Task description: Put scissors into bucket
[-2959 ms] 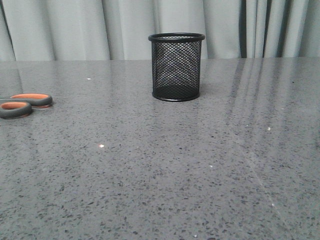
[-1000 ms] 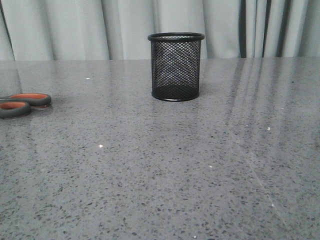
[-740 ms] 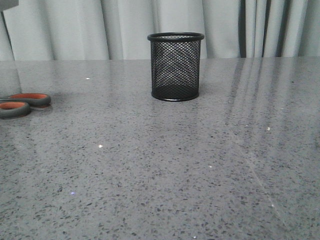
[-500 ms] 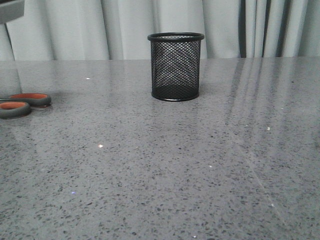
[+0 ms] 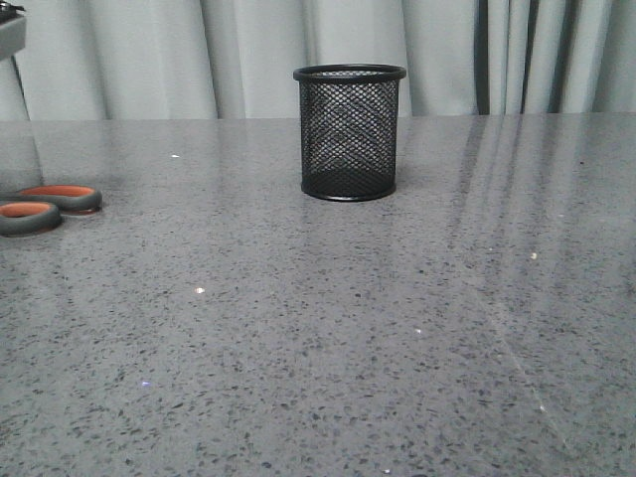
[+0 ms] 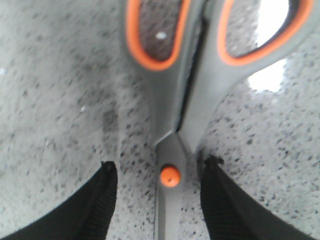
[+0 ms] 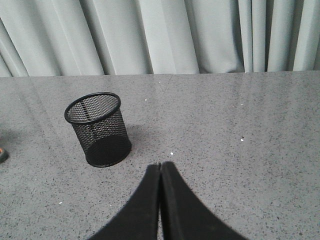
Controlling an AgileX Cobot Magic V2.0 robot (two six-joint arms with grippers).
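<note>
One scissors (image 6: 175,125) btwn left claw (image 6: 157,172) fingers, one bucket (image 5: 350,132).

I am facing a grey speckled stone table (image 5: 328,328) that is reflecting light in pale streaks on my right. Pleated pale grey curtains (image 5: 248,55) are hanging behind its far edge.

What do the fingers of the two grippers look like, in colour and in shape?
The left gripper has two black fingers that curve to blunt tips, with a fine ribbed edge on the inner side. The right gripper has black fingers too, smooth and matte, tapering to narrow tips. No cables or markings show.
</note>
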